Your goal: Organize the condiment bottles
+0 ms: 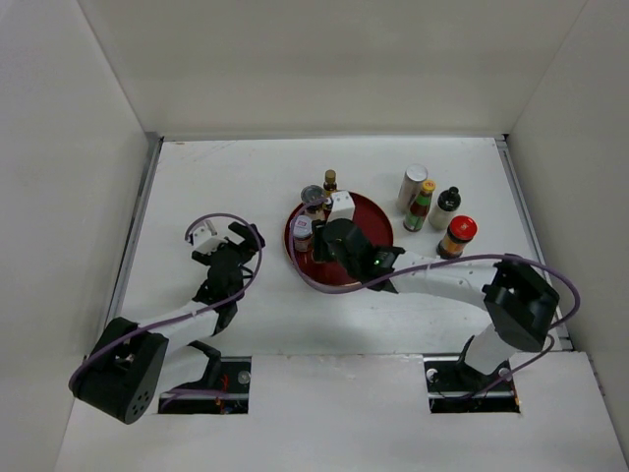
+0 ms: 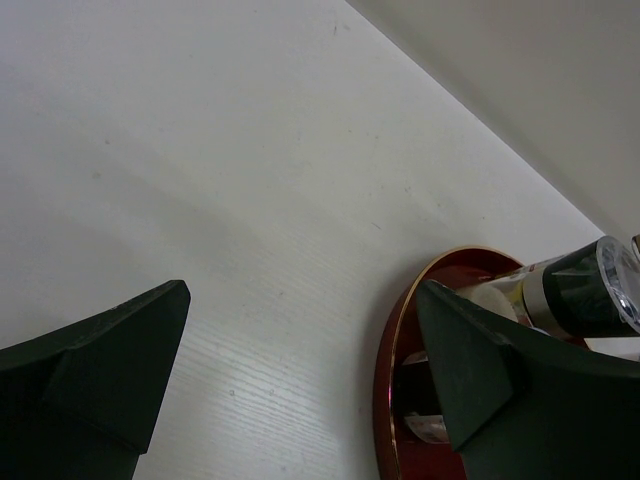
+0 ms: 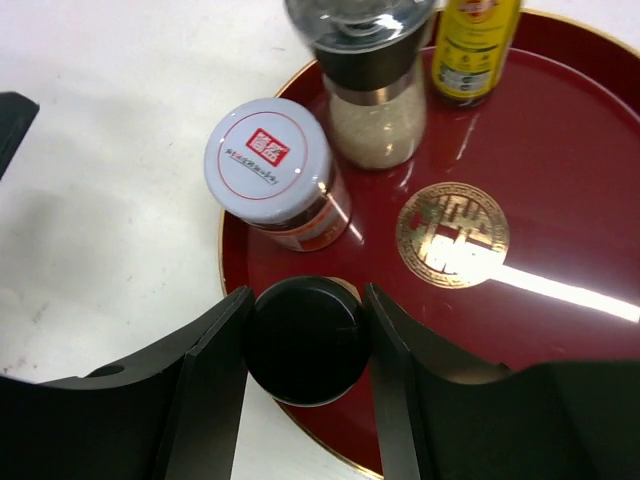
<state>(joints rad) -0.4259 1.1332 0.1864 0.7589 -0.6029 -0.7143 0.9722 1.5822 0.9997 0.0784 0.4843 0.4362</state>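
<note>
My right gripper (image 3: 303, 345) is shut on a black-capped jar (image 3: 303, 340) at the near-left rim of the round red tray (image 3: 560, 180). A white-lidded jar (image 3: 268, 160), a grinder (image 3: 370, 90) and a yellow-labelled bottle (image 3: 475, 45) stand on the tray beyond it. In the top view the right gripper (image 1: 319, 251) is over the tray (image 1: 373, 211). A tall white bottle (image 1: 414, 185), a green bottle (image 1: 420, 208), a black-capped bottle (image 1: 445, 206) and a red-capped jar (image 1: 458, 236) stand right of the tray. My left gripper (image 1: 231, 248) is open and empty over the table, left of the tray.
In the left wrist view the open left gripper (image 2: 300, 300) is over bare white table, with the tray's rim (image 2: 385, 380) and the grinder (image 2: 580, 290) at the right. White walls enclose the table on three sides.
</note>
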